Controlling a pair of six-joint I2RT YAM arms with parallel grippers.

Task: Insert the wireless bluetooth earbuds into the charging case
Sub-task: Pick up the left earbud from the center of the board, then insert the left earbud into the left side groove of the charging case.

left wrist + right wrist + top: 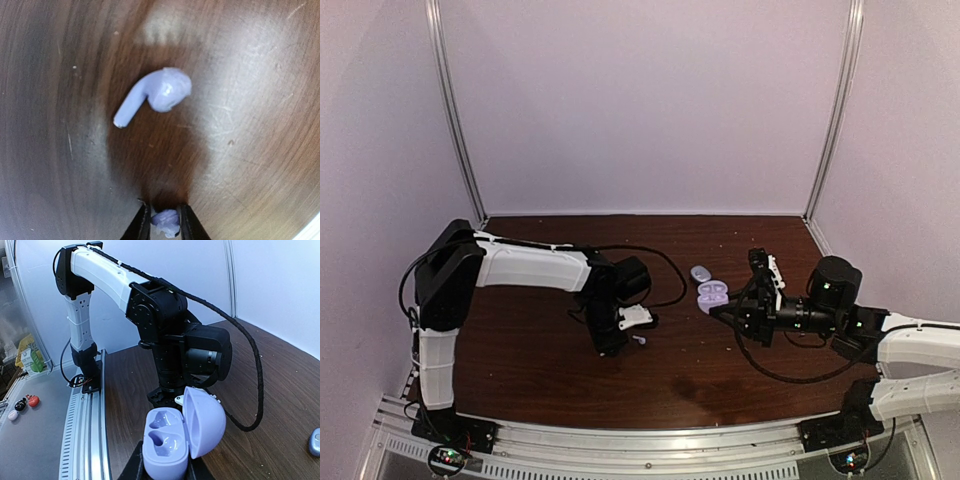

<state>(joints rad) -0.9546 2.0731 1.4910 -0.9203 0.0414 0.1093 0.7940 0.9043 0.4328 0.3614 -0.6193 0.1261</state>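
My left claw (165, 212) is pinched shut on the first earbud (166, 223) and points down at the table (260, 125). The second earbud (155, 95) lies loose on the wood just ahead, probably next in line. Over on the right, my right claw (167, 472) is clamped round the charging case (162, 452). Its lid (205, 425) is flipped open and the empty wells (162, 432) are angled toward the left claw, I'd guess for an easy drop-in.

left pincer (163, 214): pointing down, nearly closed, seemingly gripping | right pincer (166, 467): clamped | right arm (920, 348): folded, gripper held high
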